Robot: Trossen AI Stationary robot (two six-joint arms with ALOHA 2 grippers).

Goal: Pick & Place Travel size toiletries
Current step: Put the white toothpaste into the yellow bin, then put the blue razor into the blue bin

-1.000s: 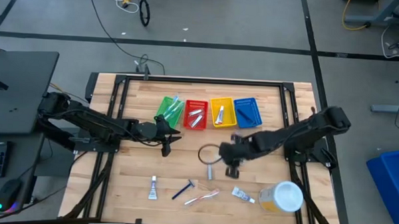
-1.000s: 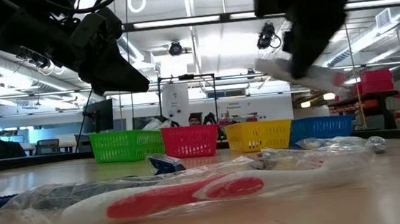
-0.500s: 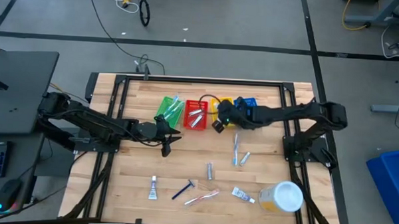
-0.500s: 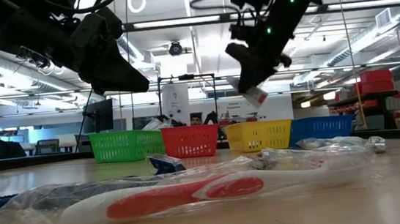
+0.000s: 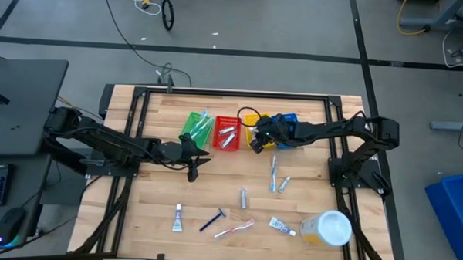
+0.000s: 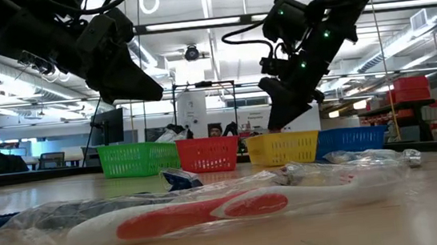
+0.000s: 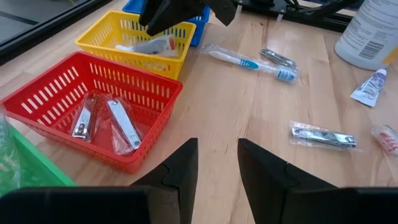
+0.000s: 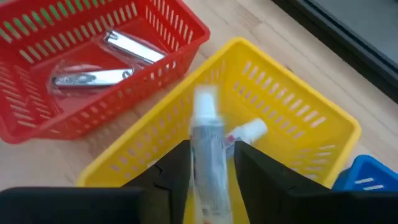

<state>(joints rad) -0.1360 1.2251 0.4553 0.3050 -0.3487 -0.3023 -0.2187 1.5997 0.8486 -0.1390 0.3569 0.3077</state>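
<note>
Right claw (image 8: 208, 163) releases tube (image 8: 208, 149) (cap toward yellow basket (image 8: 298, 124)).

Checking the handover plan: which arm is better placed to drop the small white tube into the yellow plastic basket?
The right: its gripper has just released the small white tube above the yellow plastic basket. The left gripper waits empty, open, near the green basket.
</note>
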